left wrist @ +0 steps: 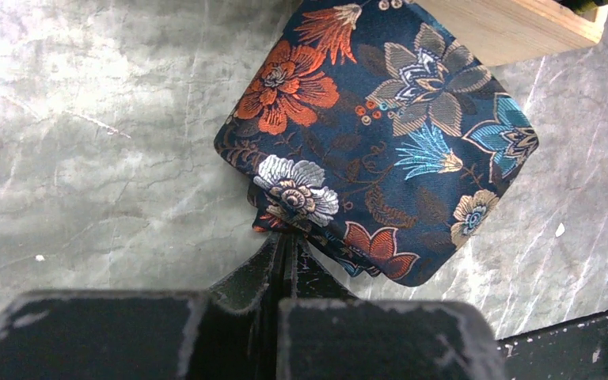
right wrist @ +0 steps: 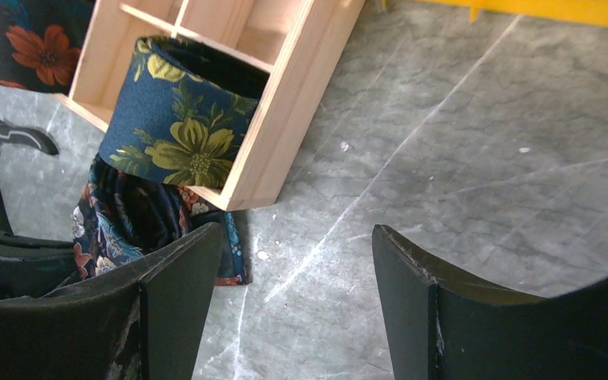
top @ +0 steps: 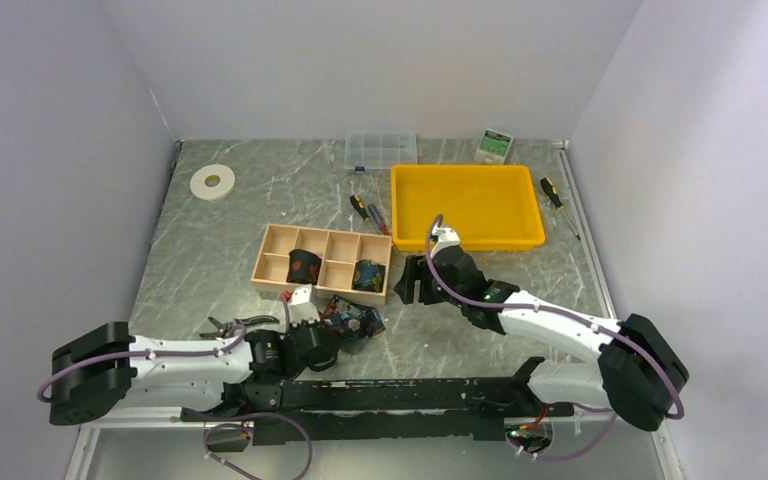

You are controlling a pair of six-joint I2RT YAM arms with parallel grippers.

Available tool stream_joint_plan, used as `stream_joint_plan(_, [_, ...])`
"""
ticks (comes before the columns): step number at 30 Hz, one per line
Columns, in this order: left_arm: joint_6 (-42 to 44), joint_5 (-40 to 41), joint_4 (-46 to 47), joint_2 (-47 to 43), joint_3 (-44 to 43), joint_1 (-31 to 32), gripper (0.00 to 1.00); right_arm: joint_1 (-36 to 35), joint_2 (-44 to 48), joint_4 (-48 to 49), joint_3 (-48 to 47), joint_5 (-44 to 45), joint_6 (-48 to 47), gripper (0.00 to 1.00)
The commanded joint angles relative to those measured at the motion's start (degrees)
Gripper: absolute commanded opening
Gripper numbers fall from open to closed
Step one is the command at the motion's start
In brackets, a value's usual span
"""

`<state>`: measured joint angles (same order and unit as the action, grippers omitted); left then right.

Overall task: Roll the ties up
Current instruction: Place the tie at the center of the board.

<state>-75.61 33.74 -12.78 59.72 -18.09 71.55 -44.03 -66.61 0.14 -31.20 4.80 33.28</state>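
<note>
A coiled, folded navy floral tie [top: 355, 318] lies on the table just in front of the wooden compartment box [top: 272, 256]. My left gripper [top: 332, 326] is shut on this tie's near edge; in the left wrist view the closed fingertips pinch the fabric [left wrist: 288, 236] under the bundle [left wrist: 380, 134]. Two rolled ties stand in the box, one [top: 303, 267] in a left cell and one [top: 368, 274] at the right end. My right gripper [top: 413, 281] is open and empty to the right of the box. Its view [right wrist: 294, 237] shows the right-end roll [right wrist: 182, 127] and the held tie [right wrist: 123, 218].
A yellow tray [top: 468, 240] sits behind the right gripper. Screwdrivers [top: 370, 212] lie beside it and another [top: 555, 195] on its right. Black-handled pliers [top: 240, 322] lie left of the held tie. A tape roll [top: 212, 181], a clear organiser [top: 381, 150] and a green packet [top: 495, 146] are at the back.
</note>
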Motion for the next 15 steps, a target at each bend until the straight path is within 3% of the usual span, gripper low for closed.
stream_joint_plan(1, [3.34, -0.39, 5.07, 1.19, -0.07, -0.47, 0.03, -0.79, -3.55, 5.1, -1.86, -2.49, 1.61, 0.73])
stream_joint_plan(15, [7.81, -5.1, 14.39, 10.45, -2.53, -0.51, 0.03, -0.79, -11.87, 8.75, -5.98, -3.96, 4.89, 0.69])
